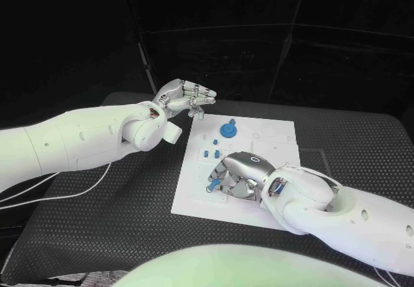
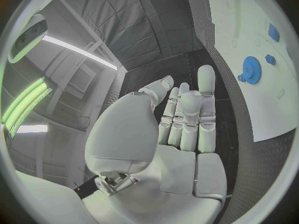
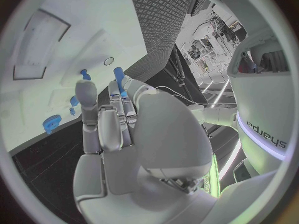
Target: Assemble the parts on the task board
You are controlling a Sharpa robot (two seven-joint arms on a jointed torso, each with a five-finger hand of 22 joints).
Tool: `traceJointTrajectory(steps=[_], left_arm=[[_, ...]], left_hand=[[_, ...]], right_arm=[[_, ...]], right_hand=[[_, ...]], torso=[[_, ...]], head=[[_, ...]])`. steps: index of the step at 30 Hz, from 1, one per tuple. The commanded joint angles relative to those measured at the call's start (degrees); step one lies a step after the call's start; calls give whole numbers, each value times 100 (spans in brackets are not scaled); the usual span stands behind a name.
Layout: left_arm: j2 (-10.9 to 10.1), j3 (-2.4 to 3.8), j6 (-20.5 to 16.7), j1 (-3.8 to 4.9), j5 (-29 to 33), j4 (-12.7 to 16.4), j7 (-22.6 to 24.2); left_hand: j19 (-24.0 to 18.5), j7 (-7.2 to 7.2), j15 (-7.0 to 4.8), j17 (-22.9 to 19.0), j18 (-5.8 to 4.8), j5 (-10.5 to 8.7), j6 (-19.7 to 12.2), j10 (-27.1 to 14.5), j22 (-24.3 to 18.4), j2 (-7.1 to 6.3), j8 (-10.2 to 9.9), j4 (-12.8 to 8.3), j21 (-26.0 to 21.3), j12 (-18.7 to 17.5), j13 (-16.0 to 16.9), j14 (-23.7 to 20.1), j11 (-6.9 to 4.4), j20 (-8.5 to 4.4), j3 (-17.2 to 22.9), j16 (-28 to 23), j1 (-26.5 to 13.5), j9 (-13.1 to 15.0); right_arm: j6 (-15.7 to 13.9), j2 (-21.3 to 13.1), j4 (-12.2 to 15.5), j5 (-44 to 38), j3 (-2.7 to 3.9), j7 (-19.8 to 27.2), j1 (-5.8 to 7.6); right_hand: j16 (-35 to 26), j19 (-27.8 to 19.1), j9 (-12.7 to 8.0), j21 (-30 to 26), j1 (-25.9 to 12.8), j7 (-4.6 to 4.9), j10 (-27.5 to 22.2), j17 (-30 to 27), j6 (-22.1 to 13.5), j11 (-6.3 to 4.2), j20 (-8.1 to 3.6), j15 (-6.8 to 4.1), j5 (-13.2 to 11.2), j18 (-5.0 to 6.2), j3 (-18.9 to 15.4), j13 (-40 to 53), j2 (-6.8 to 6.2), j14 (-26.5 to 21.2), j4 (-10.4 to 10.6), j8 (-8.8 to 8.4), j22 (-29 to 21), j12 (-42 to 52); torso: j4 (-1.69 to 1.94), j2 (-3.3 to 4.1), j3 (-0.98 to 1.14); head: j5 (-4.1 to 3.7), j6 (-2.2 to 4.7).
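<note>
The white task board (image 1: 263,140) lies mid-table. A blue gear (image 1: 228,130) sits on its far left part, with small blue parts (image 1: 210,154) just nearer. My right hand (image 1: 239,175) hangs over the board's near left area and pinches a small blue peg (image 1: 212,186) at its fingertips. In the right wrist view the peg (image 3: 118,78) stands between the fingers and thumb of that hand (image 3: 124,129), close above the board (image 3: 56,45). My left hand (image 1: 183,98) is raised beyond the board's far left corner, holding nothing; its fingers (image 2: 187,114) are stretched out, with the gear (image 2: 251,69) off to one side.
Black textured matting (image 1: 112,197) surrounds the board. A white cable (image 1: 78,188) trails across the mat under my left arm. Another blue peg (image 3: 84,74) stands on the board close to the right fingertips.
</note>
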Motion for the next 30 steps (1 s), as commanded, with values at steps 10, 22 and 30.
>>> traceJointTrajectory(steps=[10,22,30], left_arm=[[-5,6,34,8,25,15,36],[-4,6,41,8,26,23,34],[0,6,48,8,26,21,29]], left_hand=[[-36,13,-6,-8,77,-20,-44,-38,-5,77,19,7,-19,33,10,-29,0,16,-30,-31,-3,0],[-36,13,-6,-8,77,-20,-44,-38,-5,77,19,7,-19,33,10,-29,0,16,-30,-31,-3,0],[-36,13,-6,-8,77,-20,-44,-38,-5,77,19,7,-19,33,10,-29,0,16,-30,-31,-3,0]], right_arm=[[-25,166,-212,-96,-42,-184,-42],[103,327,-372,-203,-68,-340,-90],[99,387,-440,-220,-72,-396,-97]], right_hand=[[33,-2,5,32,-73,18,65,1,17,1,8,-32,54,-25,31,9,-51,214,-19,3,2,-64],[36,-3,5,33,-90,18,71,5,18,2,9,-32,63,-25,34,10,-52,214,-17,2,2,-71],[30,-6,4,33,-107,19,77,-6,17,2,10,-31,68,-24,37,11,-52,212,-14,1,0,-78]], torso=[[14,8,-4],[4,6,-4],[6,5,-4]], head=[[2,-2],[30,-33],[32,-39]])
